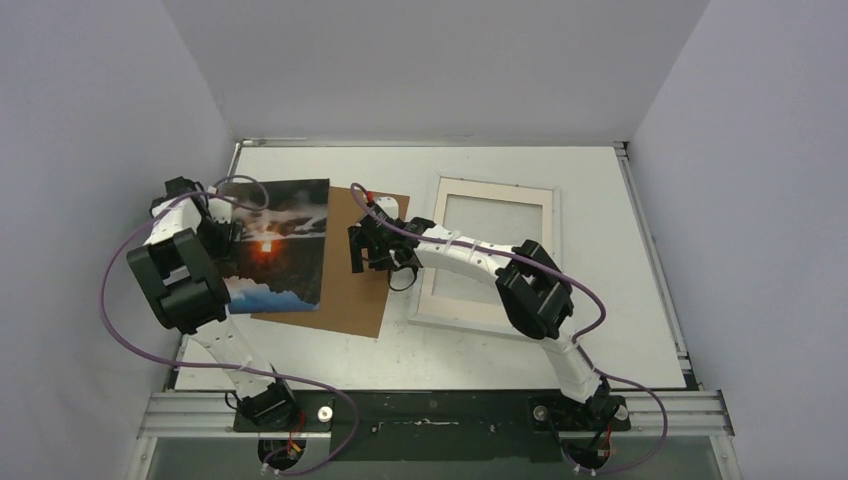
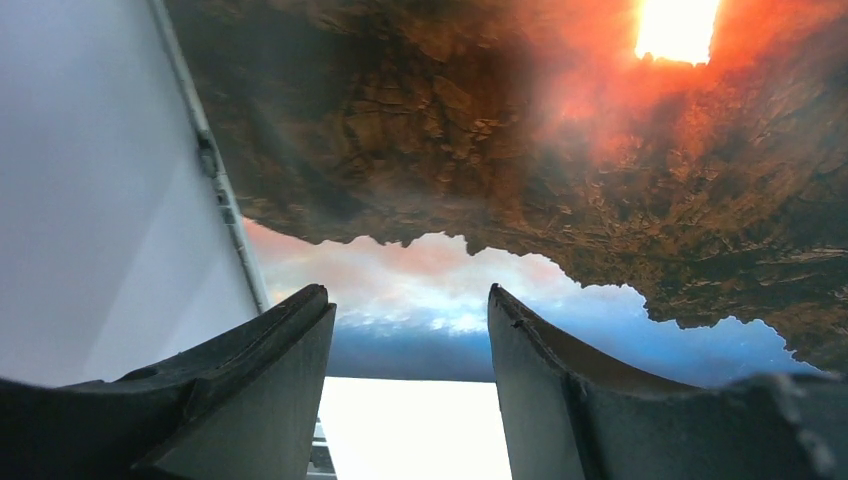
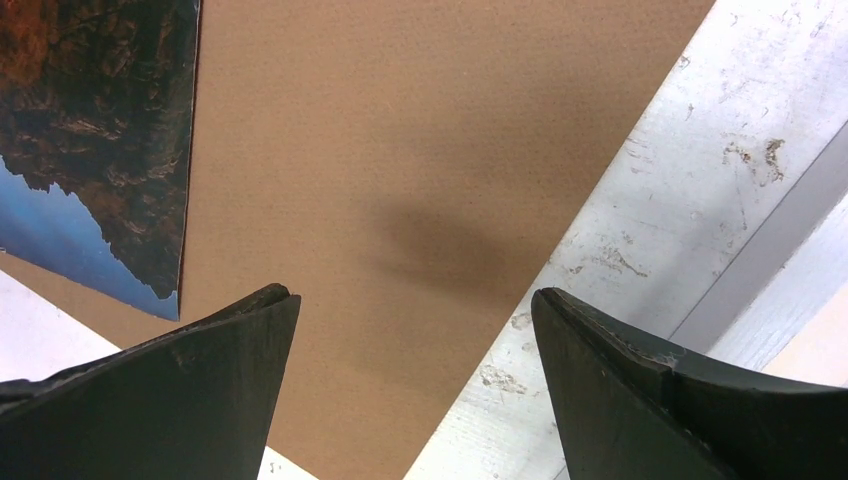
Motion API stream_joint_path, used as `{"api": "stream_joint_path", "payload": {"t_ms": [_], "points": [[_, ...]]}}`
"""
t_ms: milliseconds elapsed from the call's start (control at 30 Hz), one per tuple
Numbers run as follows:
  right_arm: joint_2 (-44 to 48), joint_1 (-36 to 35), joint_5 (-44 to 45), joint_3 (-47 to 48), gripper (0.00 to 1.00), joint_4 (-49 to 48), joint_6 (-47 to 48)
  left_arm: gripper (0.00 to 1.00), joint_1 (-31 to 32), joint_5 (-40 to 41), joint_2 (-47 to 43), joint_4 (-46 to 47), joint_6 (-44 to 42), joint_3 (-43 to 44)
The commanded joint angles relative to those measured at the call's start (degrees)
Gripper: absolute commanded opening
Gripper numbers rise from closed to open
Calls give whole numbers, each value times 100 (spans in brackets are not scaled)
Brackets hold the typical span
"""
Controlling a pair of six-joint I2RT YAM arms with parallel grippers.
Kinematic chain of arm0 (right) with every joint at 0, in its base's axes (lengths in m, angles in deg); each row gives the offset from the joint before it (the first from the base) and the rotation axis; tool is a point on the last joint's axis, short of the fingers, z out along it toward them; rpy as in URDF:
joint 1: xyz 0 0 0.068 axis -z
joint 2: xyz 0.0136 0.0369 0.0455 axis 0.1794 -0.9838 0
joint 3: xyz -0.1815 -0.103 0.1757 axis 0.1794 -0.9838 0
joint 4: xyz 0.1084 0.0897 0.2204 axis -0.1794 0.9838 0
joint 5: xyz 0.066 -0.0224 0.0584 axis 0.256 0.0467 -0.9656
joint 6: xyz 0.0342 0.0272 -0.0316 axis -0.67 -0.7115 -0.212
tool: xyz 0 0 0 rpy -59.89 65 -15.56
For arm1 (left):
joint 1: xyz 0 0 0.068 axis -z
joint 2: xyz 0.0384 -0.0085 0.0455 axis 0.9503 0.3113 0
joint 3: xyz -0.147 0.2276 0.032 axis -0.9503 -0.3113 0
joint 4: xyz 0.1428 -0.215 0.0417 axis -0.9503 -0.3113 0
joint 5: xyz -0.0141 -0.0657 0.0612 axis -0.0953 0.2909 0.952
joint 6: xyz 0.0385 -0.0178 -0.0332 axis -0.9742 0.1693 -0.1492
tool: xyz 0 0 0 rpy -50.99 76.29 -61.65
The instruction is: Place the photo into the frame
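Observation:
The photo (image 1: pixel 277 250), a dark sunset print, lies at the left of the table with its right part over a brown backing board (image 1: pixel 356 285). My left gripper (image 1: pixel 222 228) is at the photo's left edge. In the left wrist view the left gripper (image 2: pixel 408 295) stands open, with the photo (image 2: pixel 450 150) filling the view beyond its fingers and nothing pinched. My right gripper (image 1: pixel 358 250) hovers open above the board's right part. The frame (image 1: pixel 495 184), white-bordered, lies flat to the right. In the right wrist view the right gripper (image 3: pixel 412 295) shows bare board (image 3: pixel 420 150) between its fingers.
The right forearm crosses the frame's left border. Grey walls enclose the table on the left, back and right. The right wrist view shows a corner of the photo (image 3: pixel 90 130) at the left, a scuffed table strip (image 3: pixel 640 230) and the frame's edge (image 3: pixel 800 290).

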Motion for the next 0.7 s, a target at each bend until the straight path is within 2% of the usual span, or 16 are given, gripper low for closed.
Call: {"api": "stream_joint_path", "payload": {"t_ms": [0, 367, 667], "points": [[39, 8, 39, 230, 90, -224, 36, 56, 146, 35, 80, 548, -57, -412], [-43, 114, -161, -88, 90, -442, 8, 54, 620, -98, -252, 1054, 128, -1510], [-58, 294, -511, -555, 90, -778, -55, 53, 1208, -268, -561, 1124, 427, -2096]]}}
